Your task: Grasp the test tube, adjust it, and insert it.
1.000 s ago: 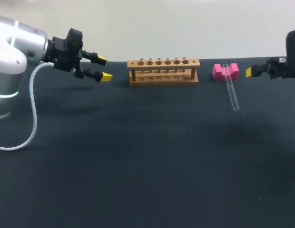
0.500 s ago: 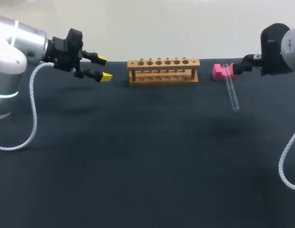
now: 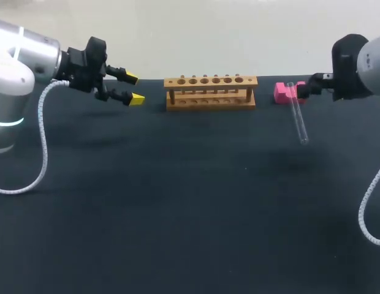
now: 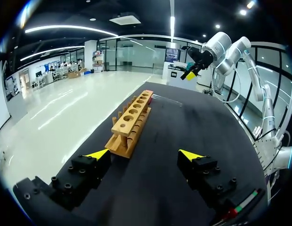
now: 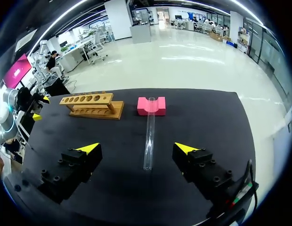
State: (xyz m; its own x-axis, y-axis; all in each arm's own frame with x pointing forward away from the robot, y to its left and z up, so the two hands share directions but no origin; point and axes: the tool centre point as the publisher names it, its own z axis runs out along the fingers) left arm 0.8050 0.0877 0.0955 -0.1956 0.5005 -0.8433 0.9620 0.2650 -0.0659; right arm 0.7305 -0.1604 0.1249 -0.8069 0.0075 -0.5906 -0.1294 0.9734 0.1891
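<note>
Surface: dark, matte table (image 3: 178, 214), seen from the head camera.

Layout, clock positions taken from the table's middle in the head view:
- Wooden test tube rack (image 3: 211, 92) at 12 o'clock, near the far edge, upright, its row of holes facing up. All the holes look unfilled.
- Pink block (image 3: 284, 92) at about 1 o'clock, just beside the rack's right end but not touching it. It has a notch in its top.
- Test tube (image 3: 298, 122), clear glass: one end rests in the block's notch, and the body runs from there toward 5 o'clock down onto the table.

Left gripper (image 3: 135, 88): at 10 o'clock, above the table and well apart from the rack's left end. The yellow tips are spread wide with nothing between them and touch nothing. In the left wrist view the rack lies ahead, closer to the left finger's side.

Right gripper (image 5: 136, 148): the right arm enters at 2 o'clock, with its claw over the pink block area. In the right wrist view the fingers are spread wide. The tube lies on the table between them and ahead, clear of both tips. The block is ahead, at the tube's far end. Nothing is held.
</note>
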